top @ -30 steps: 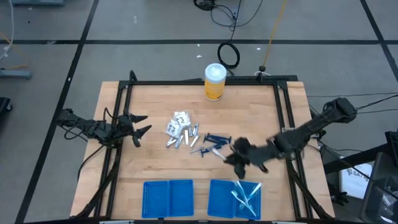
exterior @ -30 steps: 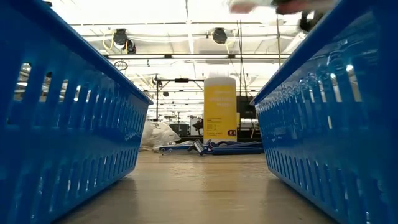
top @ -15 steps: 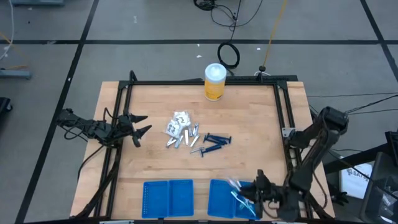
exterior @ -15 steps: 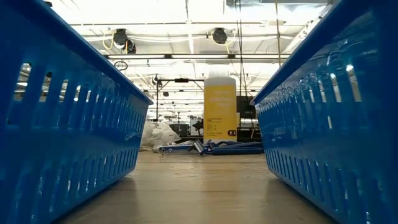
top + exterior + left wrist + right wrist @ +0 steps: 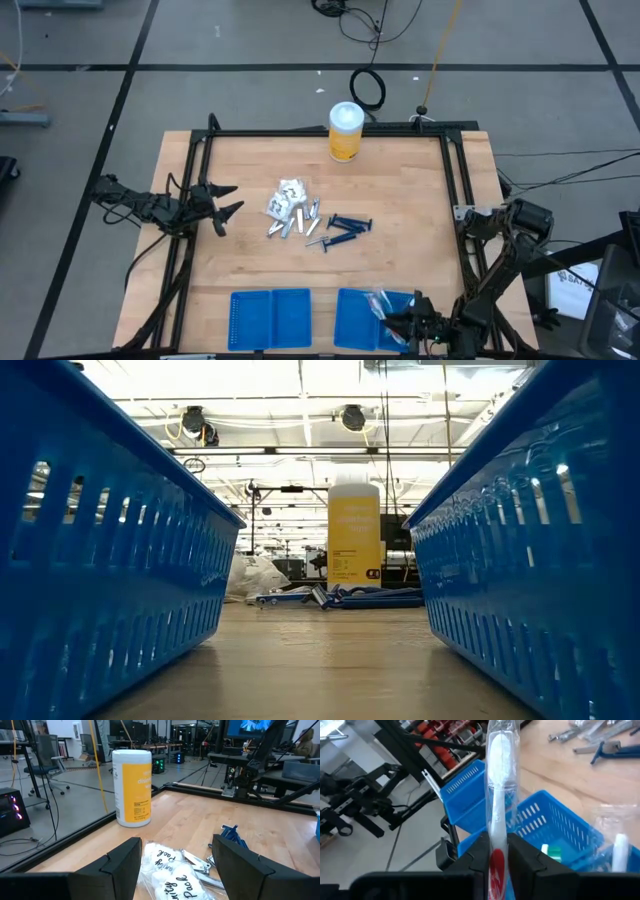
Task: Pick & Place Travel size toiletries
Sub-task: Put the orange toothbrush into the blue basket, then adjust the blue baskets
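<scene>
Brush (image 5: 499,795) pinched by right end effector (image 5: 497,857) — handle end hidden; left end effector (image 5: 175,862) spread.

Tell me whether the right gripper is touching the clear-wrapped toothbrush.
Touching. The right wrist view shows the right gripper shut on the wrapped toothbrush, fingers pressed against both sides.

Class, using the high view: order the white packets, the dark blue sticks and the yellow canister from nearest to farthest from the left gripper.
1. White packets, just inboard of the left gripper, at table centre-left.
2. Dark blue sticks, farther across, mid-table.
3. Yellow canister, at the far edge.
</scene>
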You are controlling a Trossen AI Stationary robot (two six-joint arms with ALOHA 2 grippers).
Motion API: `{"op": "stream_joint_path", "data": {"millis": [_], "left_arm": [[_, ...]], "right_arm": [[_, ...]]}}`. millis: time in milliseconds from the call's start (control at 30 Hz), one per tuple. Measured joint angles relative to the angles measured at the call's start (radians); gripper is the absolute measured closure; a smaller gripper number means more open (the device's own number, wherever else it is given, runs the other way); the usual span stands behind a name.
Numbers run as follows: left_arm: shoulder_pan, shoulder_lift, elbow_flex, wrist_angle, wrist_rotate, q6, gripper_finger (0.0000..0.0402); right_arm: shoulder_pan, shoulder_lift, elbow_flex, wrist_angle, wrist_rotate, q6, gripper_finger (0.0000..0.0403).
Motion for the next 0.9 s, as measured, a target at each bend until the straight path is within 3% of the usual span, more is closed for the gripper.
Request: {"op": "stream_joint_path", "data": {"millis": [233,433,700,900], "left_arm": [[0.000,0.000,0.000,-0.001,0.000,0.000,0.0162],[0.000,0.000,0.000,-0.001,0.000,0.000,0.0162],[0.000,0.000,0.000,0.000,0.000,0.000,0.0163],[0.000,0.000,0.000,-0.001,0.000,0.000,0.0163]], "right_arm": [[0.041,0.001,0.000,-0.008,0.058,-0.001,0.0369],[0.043,0.001,-0.011,-0.007,0.025,0.002,0.0362],[0.034,0.001,-0.046,-0.003,0.022,0.100,0.0229],[0.022,0.001,-0.051,-0.006,0.023,0.048,0.0186]]}}
